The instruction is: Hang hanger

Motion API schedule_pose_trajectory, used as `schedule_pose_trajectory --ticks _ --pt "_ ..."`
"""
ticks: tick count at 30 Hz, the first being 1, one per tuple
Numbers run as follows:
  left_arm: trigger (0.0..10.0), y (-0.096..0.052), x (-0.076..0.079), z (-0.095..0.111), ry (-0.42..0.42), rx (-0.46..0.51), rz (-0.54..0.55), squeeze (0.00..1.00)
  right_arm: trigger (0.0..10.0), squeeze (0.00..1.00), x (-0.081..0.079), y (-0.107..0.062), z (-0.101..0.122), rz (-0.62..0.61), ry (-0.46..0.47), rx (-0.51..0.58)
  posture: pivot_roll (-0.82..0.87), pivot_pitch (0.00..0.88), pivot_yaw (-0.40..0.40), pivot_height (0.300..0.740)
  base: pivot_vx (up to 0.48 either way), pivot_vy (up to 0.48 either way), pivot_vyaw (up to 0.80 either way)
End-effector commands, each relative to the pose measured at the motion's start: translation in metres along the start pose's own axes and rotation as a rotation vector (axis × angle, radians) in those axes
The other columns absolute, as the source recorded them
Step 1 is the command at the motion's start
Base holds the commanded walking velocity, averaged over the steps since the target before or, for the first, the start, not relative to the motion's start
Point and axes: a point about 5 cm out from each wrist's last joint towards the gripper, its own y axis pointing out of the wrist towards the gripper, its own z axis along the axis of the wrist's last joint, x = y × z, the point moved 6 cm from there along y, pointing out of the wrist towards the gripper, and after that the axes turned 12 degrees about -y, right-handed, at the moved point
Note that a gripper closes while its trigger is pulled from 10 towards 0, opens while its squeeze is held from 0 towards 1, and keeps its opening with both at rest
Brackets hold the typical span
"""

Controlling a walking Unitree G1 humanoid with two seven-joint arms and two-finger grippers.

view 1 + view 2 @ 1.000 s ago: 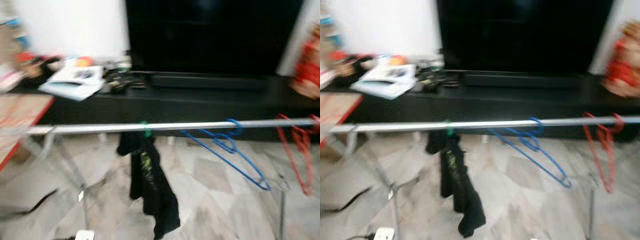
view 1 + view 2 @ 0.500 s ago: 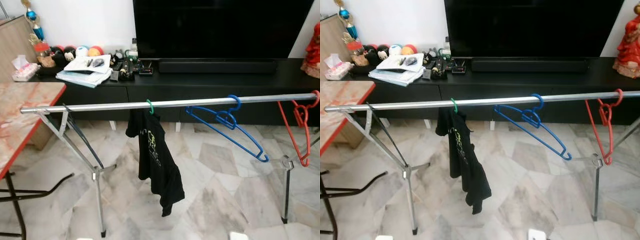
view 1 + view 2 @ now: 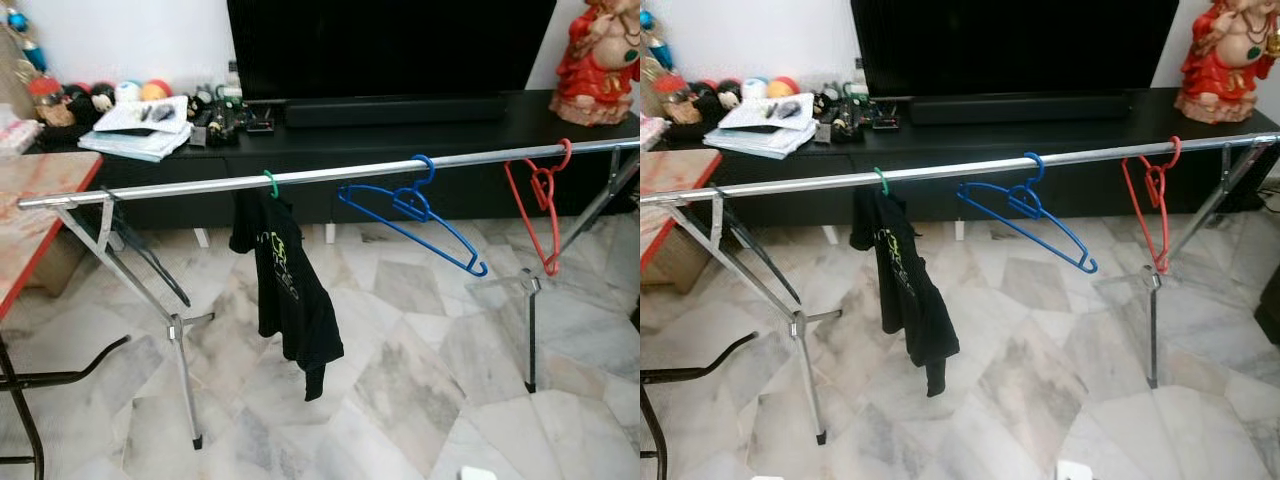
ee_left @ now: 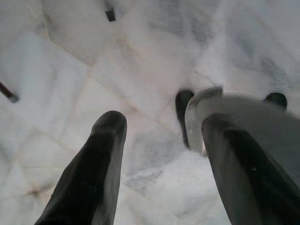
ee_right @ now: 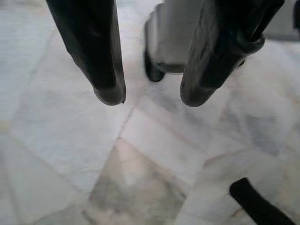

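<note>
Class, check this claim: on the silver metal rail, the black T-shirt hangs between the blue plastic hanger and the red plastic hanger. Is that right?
Not quite. The left eye view shows the blue plastic hanger between the black T-shirt and the red plastic hanger on the silver metal rail.

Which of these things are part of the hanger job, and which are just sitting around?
Part of the job:
- silver rail
- green hanger with black shirt
- blue hanger
- red hanger

Just lying about:
- television
- red figurine
- papers
- marble-topped table
</note>
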Motion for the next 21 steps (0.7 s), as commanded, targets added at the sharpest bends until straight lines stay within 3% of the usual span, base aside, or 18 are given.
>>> schedule_pose_trajectory --ticks 1,8,18,21 --pt "10.0 -0.0029 -0.0104 -0.0127 0.001 -0.048 0.031 0.0 10.0 0.0 -0.0084 -0.0011 -0.0061 0.018 0.004 -0.018 -0.06 0.082 0.019 0.721 -0.266 0.0 0.0" --pt "10.0 -0.0024 -0.0093 -0.0117 -0.002 -0.049 0.031 0.0 10.0 0.0 -0.008 -0.0012 -0.007 0.019 0.002 -0.021 -0.06 0.084 0.016 0.721 -0.268 0.0 0.0" --pt "10.0 -0.0025 -0.009 -0.0124 -0.008 -0.05 0.03 0.0 10.0 0.0 -0.0077 -0.0012 -0.0071 0.019 0.004 -0.024 -0.06 0.085 0.014 0.721 0.0 0.0 0.0" --pt "10.0 -0.0027 -0.0092 -0.0128 -0.01 -0.05 0.028 0.0 10.0 0.0 -0.0093 -0.0011 -0.0085 0.028 0.0 -0.033 -0.06 0.086 0.015 0.721 0.0 0.0 -0.8"
